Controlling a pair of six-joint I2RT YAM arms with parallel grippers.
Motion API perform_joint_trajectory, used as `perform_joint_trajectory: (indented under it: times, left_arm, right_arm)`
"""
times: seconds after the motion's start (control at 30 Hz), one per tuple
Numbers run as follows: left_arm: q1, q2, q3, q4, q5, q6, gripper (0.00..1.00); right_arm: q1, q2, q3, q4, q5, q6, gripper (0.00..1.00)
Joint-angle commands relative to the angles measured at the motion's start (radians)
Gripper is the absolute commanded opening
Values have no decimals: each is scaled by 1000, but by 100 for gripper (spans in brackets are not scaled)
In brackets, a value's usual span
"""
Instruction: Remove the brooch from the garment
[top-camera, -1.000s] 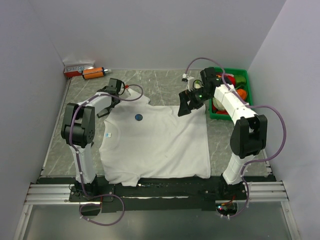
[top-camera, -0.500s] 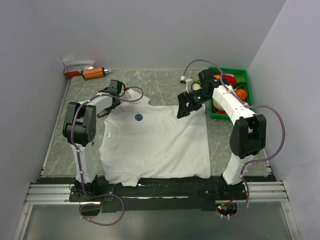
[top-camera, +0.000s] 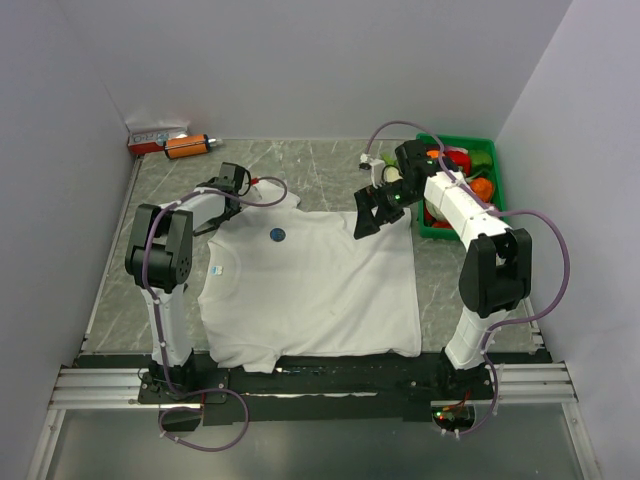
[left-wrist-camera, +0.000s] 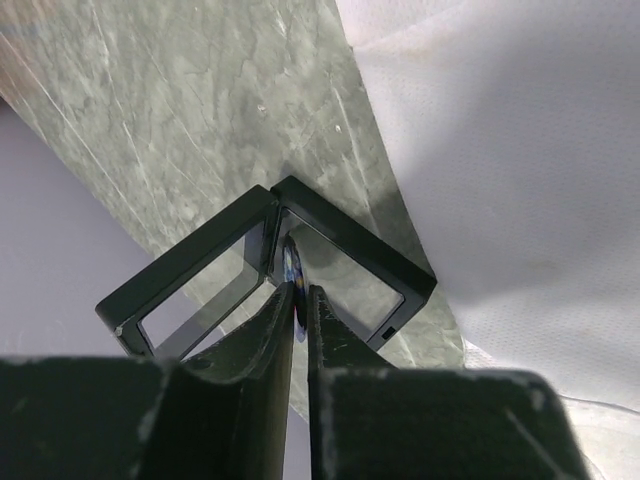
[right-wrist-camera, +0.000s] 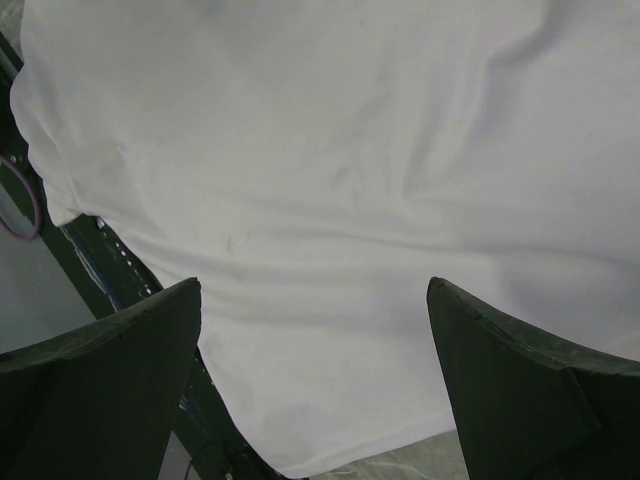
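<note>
Your target, the brooch (top-camera: 277, 235), lies on the white T-shirt (top-camera: 320, 290), on its far-left part between the collar and the far sleeve. Neither claw is on it.

Your left gripper (left-wrist-camera: 300, 295) is off the T-shirt's far-left edge, over a pair of hinged black frames (left-wrist-camera: 200, 265) just beside the sleeve. Its fingers are drawn almost together. A thin bluish sliver (left-wrist-camera: 291, 270) stands in the slit between the tips. Your right gripper (right-wrist-camera: 312, 290) hangs over the T-shirt's far-right corner, spread wide with nothing between its fingers.

What could go wrong:
- If the left claw has hold of that sliver, it can't take the brooch until it lets go. Dragging it sideways could pull the frames onto the sleeve.
- If you lift the brooch with one claw and nothing pins the cloth, the T-shirt will likely tent up and come along.
- A pinch that is too deep could catch fabric along with the disc.

What you can't see:
- How the brooch is fastened; its back is under the cloth.
- What the sliver is, and whether it is truly clamped. It shows edge-on only.
- The brooch in either wrist view. Only the overhead view shows it, and small.
- The left claw's tips from overhead.
</note>
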Motion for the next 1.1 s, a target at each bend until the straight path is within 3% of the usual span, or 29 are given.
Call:
perform_joint_trajectory:
  times: [0.0, 0.27, 0.6, 0.67, 0.73, 0.8, 0.9, 1.07]
  left_arm:
    - [2, -19, 7, -19, 5, -26, 17]
    - [2, -42, 76, -155, 71, -105, 25]
    - [-44, -153, 90, -207, 140, -225, 33]
    - [-61, -206, 102, -232, 295, -312, 34]
    - [-62, -248, 87, -229, 474, -427, 34]
    - [-64, -260, 72, -226, 580, -482, 34]
    - [-62, -263, 47, -200, 720, -588, 34]
    - [-61, -222, 75, -157, 913, -696, 34]
  right_arm:
    - [11, -68, 0, 6, -4, -11, 100]
    - [14, -63, 0, 1, -13, -19, 100]
    - [16, -55, 18, -22, -30, -59, 100]
    - [36, -60, 3, -19, 15, -92, 100]
    - [71, -78, -37, 7, 178, -151, 100]
    - [132, -164, -188, 123, 300, -288, 100]
    - [185, -301, -411, 246, 348, -442, 100]
    - [199, -358, -537, 253, 367, -467, 100]
